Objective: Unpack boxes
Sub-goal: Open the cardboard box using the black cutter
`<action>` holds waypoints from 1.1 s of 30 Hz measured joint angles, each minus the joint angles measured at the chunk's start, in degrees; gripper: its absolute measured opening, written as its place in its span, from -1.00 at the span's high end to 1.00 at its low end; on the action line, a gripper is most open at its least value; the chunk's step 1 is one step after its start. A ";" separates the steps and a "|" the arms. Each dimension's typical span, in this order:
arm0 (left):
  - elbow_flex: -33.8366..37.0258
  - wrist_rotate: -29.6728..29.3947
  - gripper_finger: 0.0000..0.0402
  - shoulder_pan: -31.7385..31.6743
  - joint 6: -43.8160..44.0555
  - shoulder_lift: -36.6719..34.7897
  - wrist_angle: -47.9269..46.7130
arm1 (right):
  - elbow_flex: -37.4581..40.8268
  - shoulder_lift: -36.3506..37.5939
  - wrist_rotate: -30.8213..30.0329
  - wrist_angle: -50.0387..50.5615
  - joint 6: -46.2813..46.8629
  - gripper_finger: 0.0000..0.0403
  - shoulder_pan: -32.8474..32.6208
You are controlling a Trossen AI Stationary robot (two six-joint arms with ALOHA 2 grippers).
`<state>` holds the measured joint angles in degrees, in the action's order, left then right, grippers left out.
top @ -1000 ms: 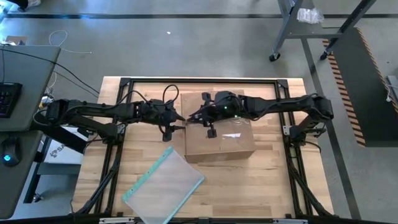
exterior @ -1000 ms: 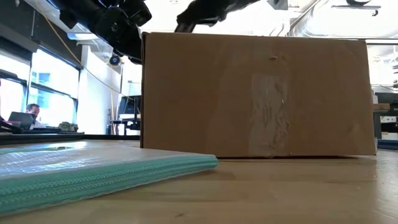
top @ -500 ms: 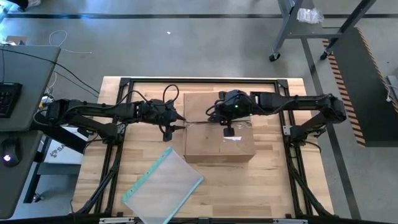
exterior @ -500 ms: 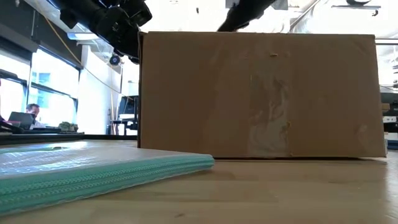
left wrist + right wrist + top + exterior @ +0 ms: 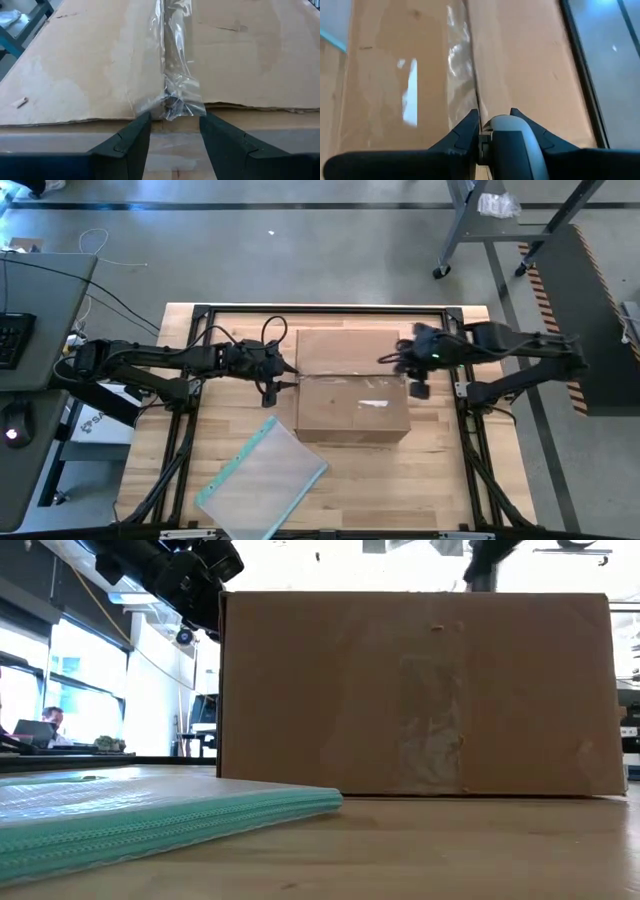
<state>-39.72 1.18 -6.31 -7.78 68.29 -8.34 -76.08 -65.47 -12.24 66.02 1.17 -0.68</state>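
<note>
The brown cardboard box [image 5: 352, 385] stands on its bottom in the middle of the table. Clear tape [image 5: 172, 55] runs along its top seam. My left gripper [image 5: 172, 127] is open at the box's left edge [image 5: 292, 377], one fingertip on either side of the tape's crumpled end [image 5: 174, 102], and holds nothing. My right gripper [image 5: 495, 127] hovers over the right end of the box top [image 5: 385, 362], shut on a small grey rounded tool [image 5: 509, 142]. The low view shows the box's near face [image 5: 420, 690]. My right gripper pinches the grey rounded tool [image 5: 509, 142] between its two fingers. The fingers slant down from the table's right side and point along the seam [image 5: 475, 75]. Whether the tool touches the box top cannot be told.
A flat clear pouch with a teal edge [image 5: 262, 478] lies on the table near the front, left of the box. A white label [image 5: 372, 402] sits on the box's near flap. The black frame rails [image 5: 330, 308] run around the tabletop.
My right gripper has travelled along the box's seam from near its left end toward the table's right edge. It has risen and tipped more steeply downward on the way. In the low view the box has shifted slightly.
</note>
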 joint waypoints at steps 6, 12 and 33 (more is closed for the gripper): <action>0.05 -0.20 0.21 0.00 0.05 0.00 0.39 | 0.19 5.10 -5.14 3.45 5.88 0.65 -3.86; 0.61 -0.47 0.21 0.02 -0.27 -3.28 4.64 | 0.18 7.18 -9.30 -14.62 -1.38 0.65 -6.80; 0.20 -0.50 0.21 7.13 -22.18 2.48 58.10 | 23.36 -16.12 23.03 -136.78 -12.34 0.65 -1.88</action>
<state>-39.53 0.68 0.82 -29.97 70.77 49.76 -52.72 -81.59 10.79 -70.76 -11.17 -2.55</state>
